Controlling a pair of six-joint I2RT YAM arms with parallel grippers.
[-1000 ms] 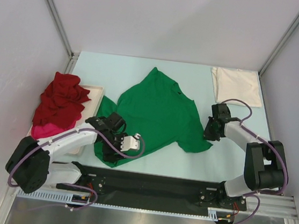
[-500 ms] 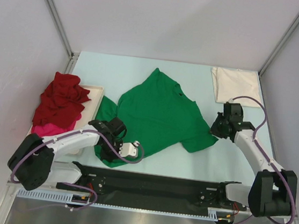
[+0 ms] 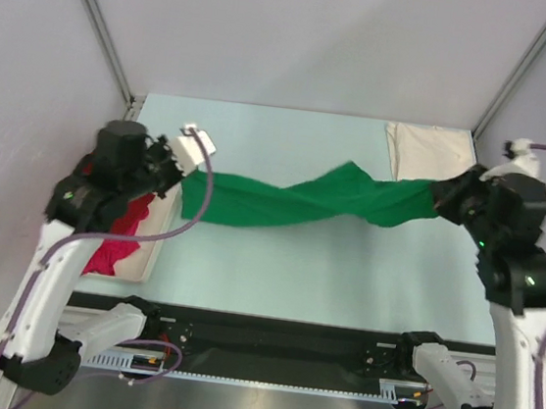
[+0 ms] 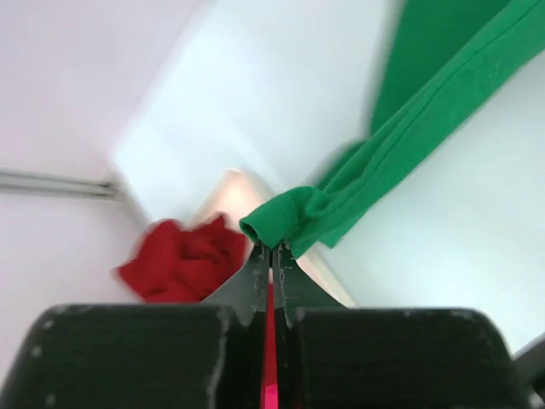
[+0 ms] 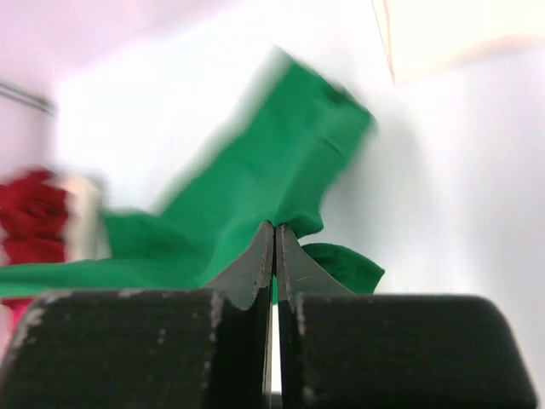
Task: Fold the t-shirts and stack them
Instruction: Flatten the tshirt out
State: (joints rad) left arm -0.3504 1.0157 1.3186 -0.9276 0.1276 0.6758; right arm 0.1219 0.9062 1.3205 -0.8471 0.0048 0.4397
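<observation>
Grips one end of the bright green t-shirt (image 3: 303, 203) tight with the left tool (image 4: 271, 249), up above the left side of the bench (image 3: 276, 264). Grips the other end with the right tool (image 5: 274, 228), far over at the right. Hangs between the two like a soft, twisted rope, wrinkly, sagging in the middle, maybe clear of the bench there; hard to tell. Lots of bare pale bench below and in front. At the left edge, a hard shallow cream tray (image 3: 152, 250) with a crumpled dark red t-shirt (image 4: 183, 260) and a bit of pink t-shirt (image 3: 104, 259). In the far right corner, a flat cream-white t-shirt (image 3: 427, 153), near the right tool.
</observation>
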